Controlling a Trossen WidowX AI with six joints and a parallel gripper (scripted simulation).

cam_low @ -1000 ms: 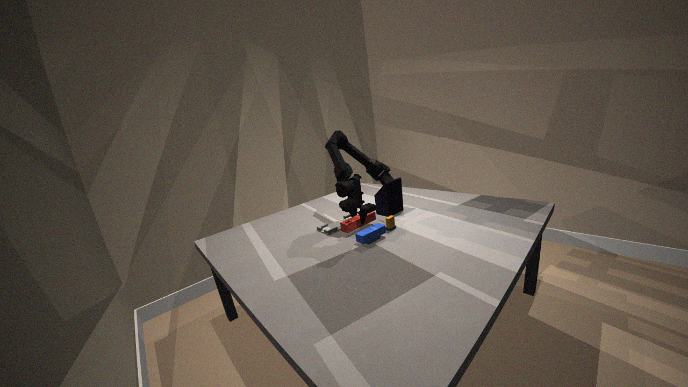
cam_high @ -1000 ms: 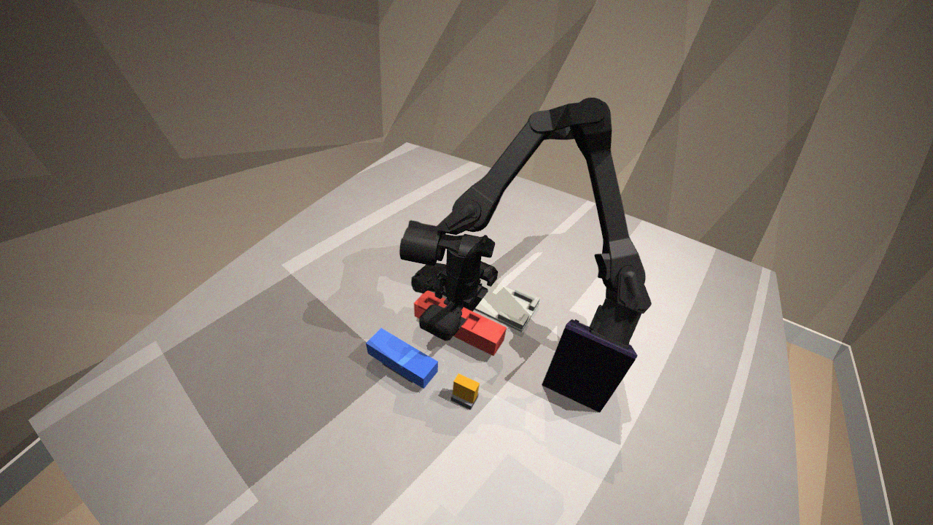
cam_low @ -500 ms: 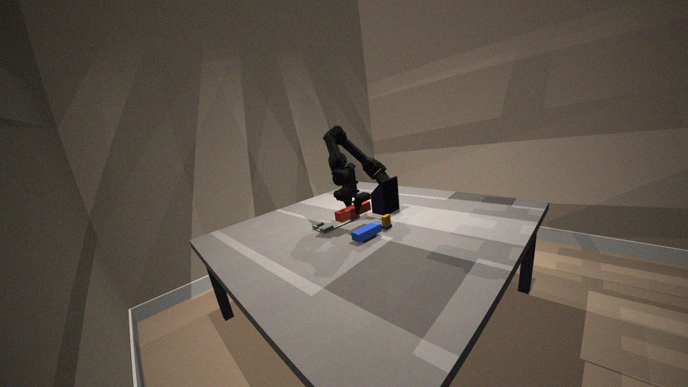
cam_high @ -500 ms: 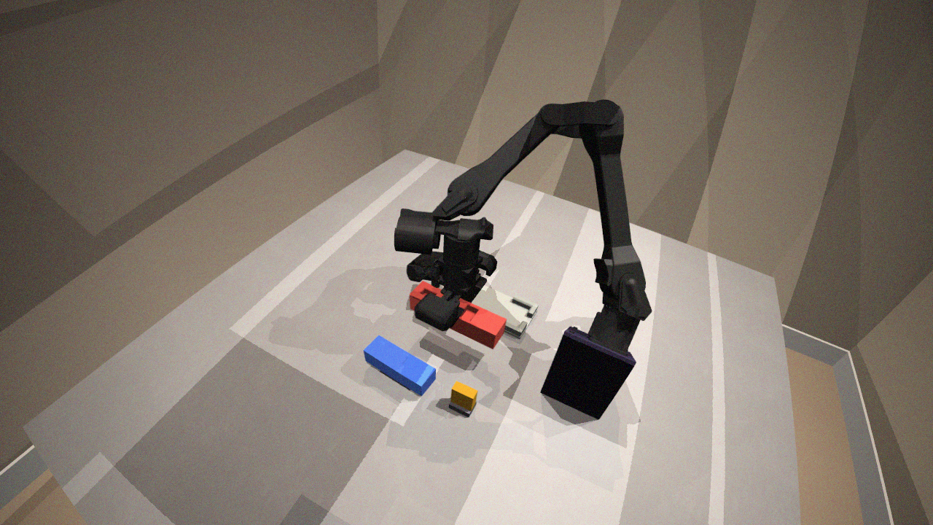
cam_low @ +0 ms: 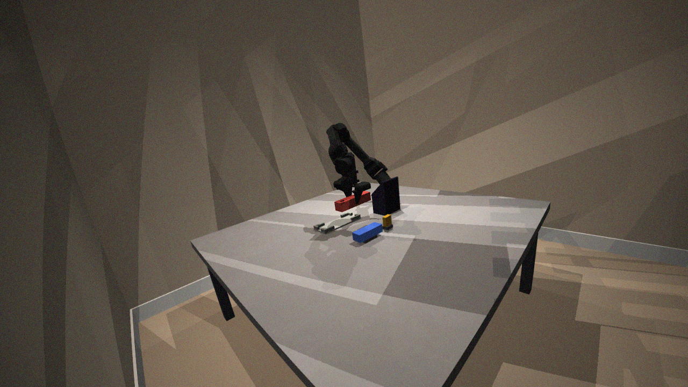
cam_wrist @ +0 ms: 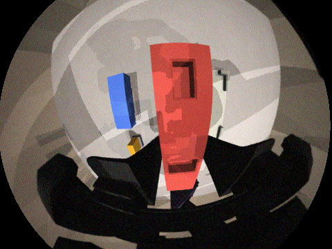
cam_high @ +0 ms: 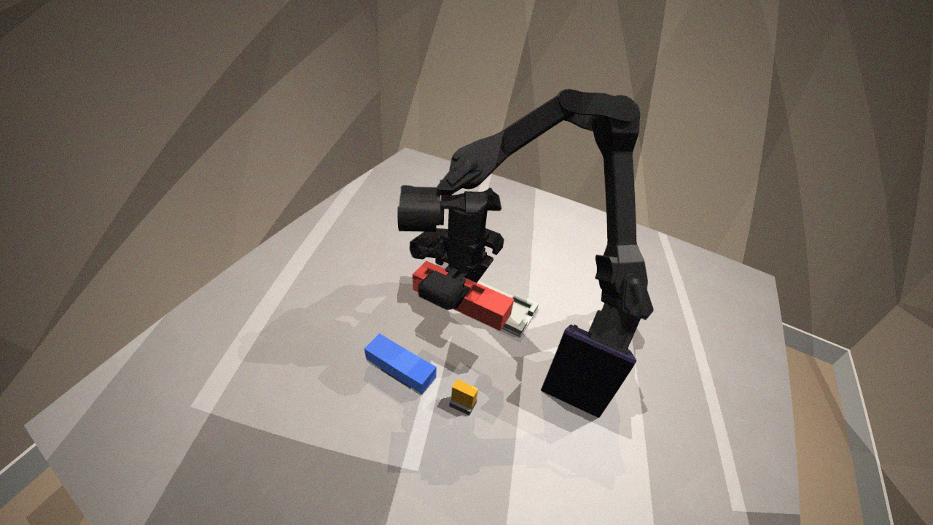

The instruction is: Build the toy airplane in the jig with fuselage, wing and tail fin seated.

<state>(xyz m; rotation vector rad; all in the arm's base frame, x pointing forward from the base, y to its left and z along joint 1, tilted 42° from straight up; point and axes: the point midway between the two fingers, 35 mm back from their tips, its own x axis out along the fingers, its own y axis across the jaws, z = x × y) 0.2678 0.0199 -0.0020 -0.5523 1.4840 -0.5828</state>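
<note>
My gripper [cam_high: 461,281] [cam_low: 353,197] [cam_wrist: 179,135] is shut on the red fuselage [cam_high: 488,305] [cam_low: 342,205] [cam_wrist: 183,114] across its sides. The fuselage is in the air, its two sockets facing up. The pale cradle [cam_high: 518,317] [cam_low: 327,230] [cam_wrist: 218,104] is below it on the table; the exterior view shows a gap between them. The fuselage hides much of the cradle in the wrist view. The blue wing [cam_high: 399,362] [cam_low: 367,231] [cam_wrist: 120,100] lies beside the cradle; its tab is not visible. The yellow tail fin [cam_high: 464,394] [cam_low: 386,221] [cam_wrist: 133,145] stands upright on a small dark base.
The dark arm base [cam_high: 587,372] [cam_low: 386,196] stands on the table beyond one end of the cradle, near the tail fin. The wing and tail fin are on the same side of the cradle.
</note>
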